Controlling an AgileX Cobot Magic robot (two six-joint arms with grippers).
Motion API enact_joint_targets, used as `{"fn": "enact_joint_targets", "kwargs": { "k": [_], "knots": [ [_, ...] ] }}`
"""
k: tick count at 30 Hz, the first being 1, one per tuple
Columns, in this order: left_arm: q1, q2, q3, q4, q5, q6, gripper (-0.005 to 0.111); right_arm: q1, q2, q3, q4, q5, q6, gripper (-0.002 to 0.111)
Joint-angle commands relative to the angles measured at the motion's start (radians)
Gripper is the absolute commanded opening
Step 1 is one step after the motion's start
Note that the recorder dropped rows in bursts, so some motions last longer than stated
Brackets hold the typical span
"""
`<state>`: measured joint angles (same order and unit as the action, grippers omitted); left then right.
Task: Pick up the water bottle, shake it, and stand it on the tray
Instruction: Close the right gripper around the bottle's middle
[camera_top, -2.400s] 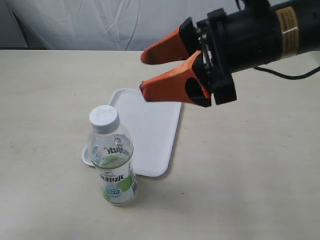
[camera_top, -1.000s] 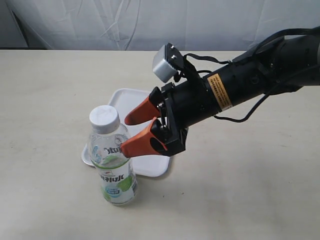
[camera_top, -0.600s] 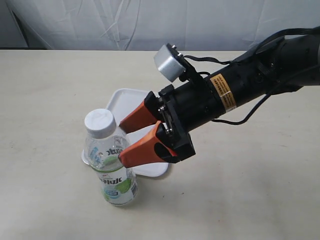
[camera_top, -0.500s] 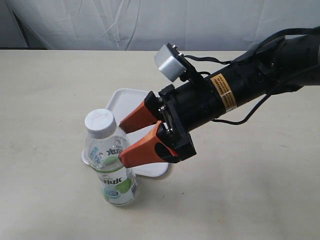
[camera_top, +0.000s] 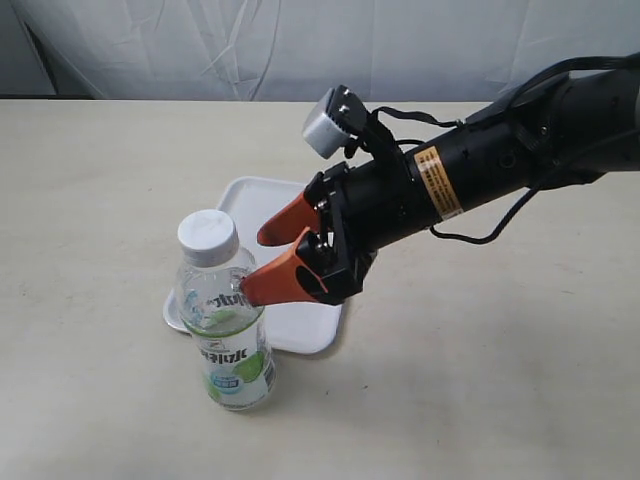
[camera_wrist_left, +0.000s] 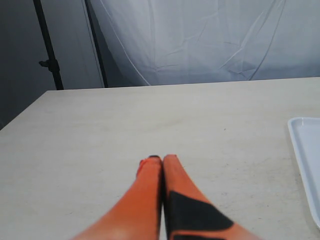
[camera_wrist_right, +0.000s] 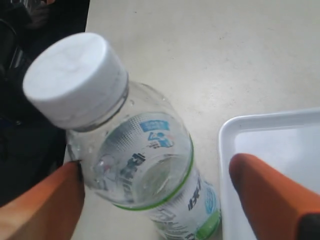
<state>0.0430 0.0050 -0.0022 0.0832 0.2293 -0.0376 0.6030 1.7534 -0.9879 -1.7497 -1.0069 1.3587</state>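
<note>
1. Pale beige table (camera_top: 100, 200) fills the scene, with a wrinkled white sheet (camera_top: 200, 50) hung behind it at 12 o'clock. A dark pole (camera_wrist_left: 47, 50) shows only in the left wrist view.
2. By my reading the task has hardly begun. The water bottle (camera_top: 222, 320) stands upright on the table at about 7 o'clock from the middle of the tray (camera_top: 255, 205), just in front of its near corner. It is not lifted, not shaken and not on the tray.
3. The right gripper (camera_top: 253, 266) is spread wide and straddles the bottle's shoulder just below the cap (camera_top: 207, 235). In the right wrist view one orange finger (camera_wrist_right: 45, 205) looks to touch the bottle's wall while the other sits apart, over the tray. I judge that no grip is made yet.
4. The left gripper (camera_wrist_left: 157, 160) has its two fingers pressed together on nothing. It hangs over bare table, with the tray's edge off to one side.
5. What remains is closing on the bottle, raising it, shaking it and standing it on the tray.
6. The bottle hides the tray's near corner, and the right arm covers much of its 3 o'clock side. The left arm is outside the exterior view. The water level is hard to make out, and the lettering on the label (camera_top: 232, 360) is too small to read.
</note>
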Motion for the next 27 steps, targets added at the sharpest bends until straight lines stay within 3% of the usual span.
{"fn": "enact_joint_targets", "kwargs": {
  "k": [1,3,14,19,27],
  "knots": [
    [0.004,-0.005,0.002,0.001,-0.005,-0.006,0.0,-0.002,-0.001,0.005,0.012,0.01,0.01,0.092],
    [0.004,-0.005,0.002,0.001,-0.005,-0.006,0.0,-0.002,-0.001,0.005,0.023,0.011,0.032,0.104],
    [0.004,-0.005,0.002,0.001,-0.005,-0.008,0.0,-0.002,-0.001,0.005,0.021,-0.124,0.022,0.104],
    [0.004,-0.005,0.002,0.001,-0.005,-0.008,0.0,0.005,-0.001,0.005,0.027,-0.079,0.02,0.104],
    [0.004,-0.005,0.002,0.001,-0.005,-0.008,0.0,0.121,-0.001,0.005,0.031,0.051,-0.105,0.104]
  ]
}}
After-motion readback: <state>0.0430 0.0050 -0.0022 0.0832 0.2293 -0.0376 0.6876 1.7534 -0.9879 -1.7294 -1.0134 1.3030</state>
